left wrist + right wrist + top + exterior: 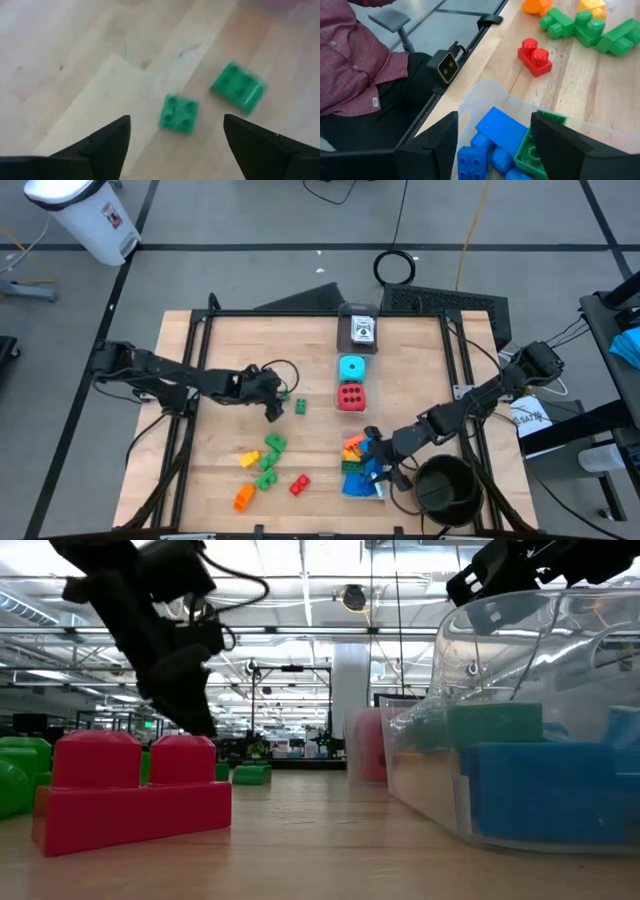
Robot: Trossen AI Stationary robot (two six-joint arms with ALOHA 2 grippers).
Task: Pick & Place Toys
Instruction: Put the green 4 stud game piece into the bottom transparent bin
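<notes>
Hovering mid-tabletop with fingers apart, the left claw (172,145) has the small square green brick (179,113) lying free just ahead between them, nearer than the right claw (377,463).

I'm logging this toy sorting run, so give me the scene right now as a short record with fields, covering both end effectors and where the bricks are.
left end effector: open, fingers spread over the table, nothing held
below left end effector: small green brick lying loose on the wood
right end effector: open, above the clear box, nothing held
clear box contents: blue bricks and a green one
loose pile: green, yellow, orange bricks and a red brick on the table's near left
dice: cyan die and red die in a row
black bowl: beside the clear box
</notes>
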